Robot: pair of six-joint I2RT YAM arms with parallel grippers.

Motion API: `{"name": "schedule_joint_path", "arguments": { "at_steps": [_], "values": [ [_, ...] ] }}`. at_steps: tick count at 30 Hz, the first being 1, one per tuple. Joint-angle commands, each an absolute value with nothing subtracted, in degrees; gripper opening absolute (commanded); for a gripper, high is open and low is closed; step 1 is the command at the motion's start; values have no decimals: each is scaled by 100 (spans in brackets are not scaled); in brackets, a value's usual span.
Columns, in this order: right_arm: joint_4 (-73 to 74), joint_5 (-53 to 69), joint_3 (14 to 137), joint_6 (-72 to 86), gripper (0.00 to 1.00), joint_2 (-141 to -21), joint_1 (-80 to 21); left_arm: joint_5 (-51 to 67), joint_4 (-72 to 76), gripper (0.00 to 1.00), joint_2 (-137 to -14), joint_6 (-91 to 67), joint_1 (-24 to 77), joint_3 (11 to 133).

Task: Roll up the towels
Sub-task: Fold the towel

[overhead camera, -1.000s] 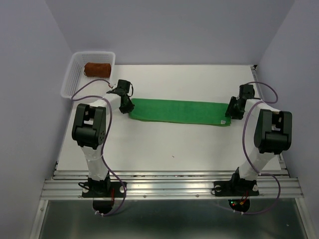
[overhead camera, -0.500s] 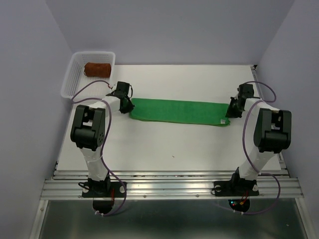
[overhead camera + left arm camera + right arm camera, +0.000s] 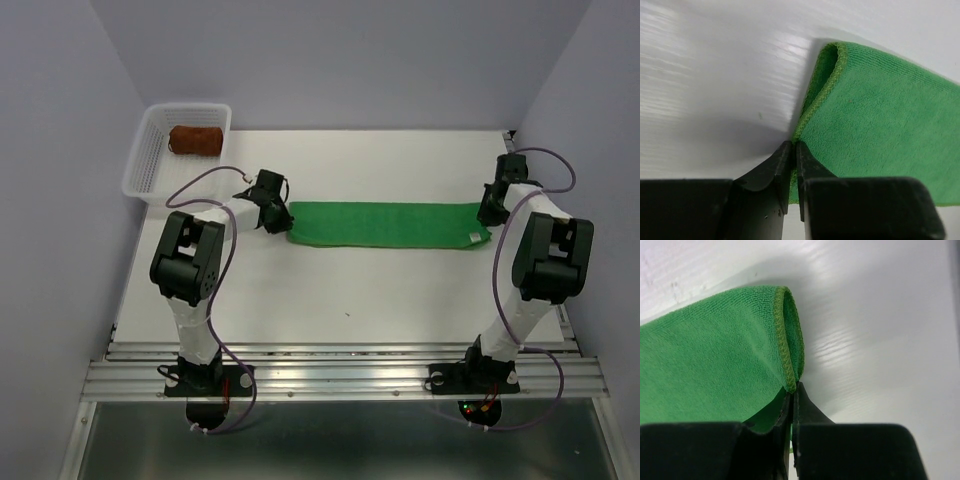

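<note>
Brown towel (image 3: 195, 139) lay rolled in basket (image 3: 140, 172); left gripper (image 3: 793, 147) and right gripper (image 3: 792, 391) each pinched the unrolled green towel (image 3: 385, 223) stretched between them.

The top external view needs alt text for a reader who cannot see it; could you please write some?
A long green towel lies stretched across a white table, its ends pinched in the shut jaws of the left arm and the right arm. A rolled rust-brown towel sits in a white mesh basket at the table's far left corner.
</note>
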State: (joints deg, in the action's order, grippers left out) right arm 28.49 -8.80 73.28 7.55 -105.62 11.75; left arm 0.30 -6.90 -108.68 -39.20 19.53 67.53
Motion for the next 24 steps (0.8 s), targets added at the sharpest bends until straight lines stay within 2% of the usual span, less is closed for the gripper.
{"name": "schedule_joint_path", "arguments": {
  "at_steps": [1, 8, 24],
  "values": [
    [3137, -1213, 7971, 475, 1, -10687, 1248, 325, -871, 19, -10995, -4122, 2136, 6671],
    [3436, -554, 8235, 404, 1, -10389, 1073, 290, -800, 19, -10907, -4271, 2276, 6794],
    [3612, 1090, 8235, 1169, 1, -9800, -359, 290, -738, 19, -10890, -4192, 2294, 6794]
  ]
}}
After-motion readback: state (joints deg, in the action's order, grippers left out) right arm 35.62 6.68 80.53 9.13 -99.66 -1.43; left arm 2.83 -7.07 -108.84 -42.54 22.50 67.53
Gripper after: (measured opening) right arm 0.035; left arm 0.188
